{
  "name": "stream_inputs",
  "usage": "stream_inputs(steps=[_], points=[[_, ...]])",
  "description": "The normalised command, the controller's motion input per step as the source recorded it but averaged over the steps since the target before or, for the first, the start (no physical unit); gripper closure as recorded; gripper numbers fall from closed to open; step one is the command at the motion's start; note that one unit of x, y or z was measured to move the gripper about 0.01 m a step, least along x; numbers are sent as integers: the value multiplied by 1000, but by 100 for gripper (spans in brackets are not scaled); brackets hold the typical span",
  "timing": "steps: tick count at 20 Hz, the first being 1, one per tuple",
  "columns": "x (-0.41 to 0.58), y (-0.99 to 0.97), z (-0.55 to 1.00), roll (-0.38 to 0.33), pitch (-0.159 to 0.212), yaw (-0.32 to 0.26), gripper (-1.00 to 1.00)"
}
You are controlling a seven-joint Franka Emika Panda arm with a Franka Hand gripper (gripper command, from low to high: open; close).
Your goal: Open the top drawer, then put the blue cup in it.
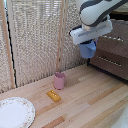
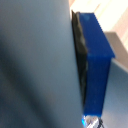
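Note:
The blue cup (image 1: 88, 49) hangs in the air below the arm's white hand, above the wooden table and just in front of the dark brown dresser. My gripper (image 1: 88, 45) is shut on it, with the fingertips hidden by the cup. In the wrist view the blue cup (image 2: 97, 55) fills the frame, pressed against a dark finger pad (image 2: 79, 45). The top drawer (image 1: 117, 44) with its thin silver handle shows at the exterior view's right, partly behind the arm. I cannot tell whether it is pulled out.
A pink cup (image 1: 59, 80) stands on the wooden table (image 1: 90, 107), with a yellow block (image 1: 53, 95) lying just in front of it. A white patterned plate (image 1: 15, 112) sits at the exterior view's lower left. A lower drawer (image 1: 111, 64) and pale curtains (image 1: 35, 40) stand behind.

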Motion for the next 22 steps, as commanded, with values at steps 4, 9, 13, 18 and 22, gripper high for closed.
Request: stream_inputs(steps=[4, 9, 13, 18, 22], points=[[0, 9, 666, -48, -5, -357, 100], [21, 117, 591, -26, -47, -309, 100], [110, 149, 461, -26, -72, -266, 100], [171, 161, 369, -11, -87, -237, 100], [195, 159, 327, 23, -72, -228, 100]])
